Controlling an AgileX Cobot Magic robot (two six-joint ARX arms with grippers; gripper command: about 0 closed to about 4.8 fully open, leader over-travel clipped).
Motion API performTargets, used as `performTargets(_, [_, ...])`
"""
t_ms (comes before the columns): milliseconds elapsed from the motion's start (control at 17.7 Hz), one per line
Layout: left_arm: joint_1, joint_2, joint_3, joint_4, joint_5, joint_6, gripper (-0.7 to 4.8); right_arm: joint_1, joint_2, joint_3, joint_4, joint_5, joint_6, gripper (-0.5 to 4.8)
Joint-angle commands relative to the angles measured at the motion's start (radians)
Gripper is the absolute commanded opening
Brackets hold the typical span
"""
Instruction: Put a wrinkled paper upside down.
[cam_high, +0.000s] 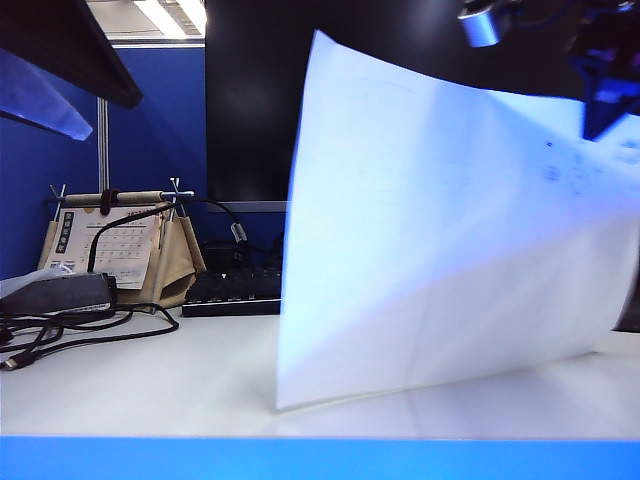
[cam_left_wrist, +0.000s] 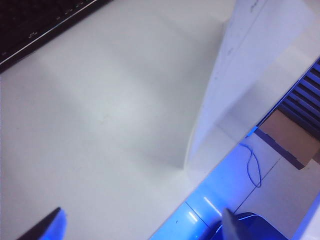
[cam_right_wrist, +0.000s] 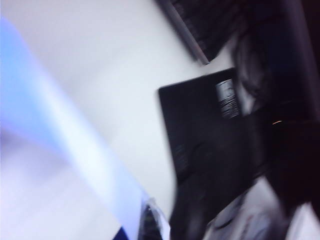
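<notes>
Mid-flip, judged from how it stands: the plain white, creased sheet of wrinkled paper (cam_high: 440, 230) is lifted nearly upright over the white desk (cam_high: 150, 380), lower edge touching or just above the surface, upper right corner up by the right pincer (cam_high: 605, 85). That pincer is clamped shut, apparently on the paper's corner; the exact contact is cut off at the frame edge. Left to do: lay the sheet over onto its other face and release.

Left pincer (cam_left_wrist: 142, 225) hangs jaws wide, empty, over bare desk beside the paper's lower corner (cam_left_wrist: 200, 150).

Hard to read: right wrist view is motion-blurred, only a pale smear of paper (cam_right_wrist: 60, 165) and dark shapes. The sheet blocks most of the black keyboard (cam_high: 230, 290) and everything behind it. Faint marks near its top right are illegible.
</notes>
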Motion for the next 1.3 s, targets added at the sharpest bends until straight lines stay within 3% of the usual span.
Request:
performTargets(56, [0.0,-0.001,0.009,0.01,-0.003,0.0,4.08,-0.016,-0.006,0.006,0.208,0.038,-0.14,-0.06])
performTargets(451, [0.0,-0.001,0.009,-0.009,-0.002,-0.003,4.08,-0.074,-0.005,0.022,0.397,0.025,-0.259,-0.06])
performTargets(677, [0.0,0.0,0.009,-0.001,-0.003,-0.003,4.08,-0.079,-0.003,0.122,0.481,-0.059,-0.256,-0.06])
performTargets(790, [0.0,-0.001,0.009,0.007,-0.003,-0.003,4.08,-0.074,-0.003,0.179,0.492,-0.126,-0.178,-0.06])
performTargets(959, [0.0,-0.001,0.009,0.006,-0.003,-0.008,4.08,-0.07,0.012,0.197,0.315,-0.286,0.167,-0.06])
performTargets(1072, [0.0,-0.001,0.009,0.006,-0.003,-0.008,4.08,-0.069,0.041,0.058,0.294,-0.299,0.352,-0.06])
performTargets(1298, [0.0,0.0,0.009,0.006,-0.003,-0.007,4.08,-0.072,0.04,-0.249,0.386,-0.226,0.447,-0.06])
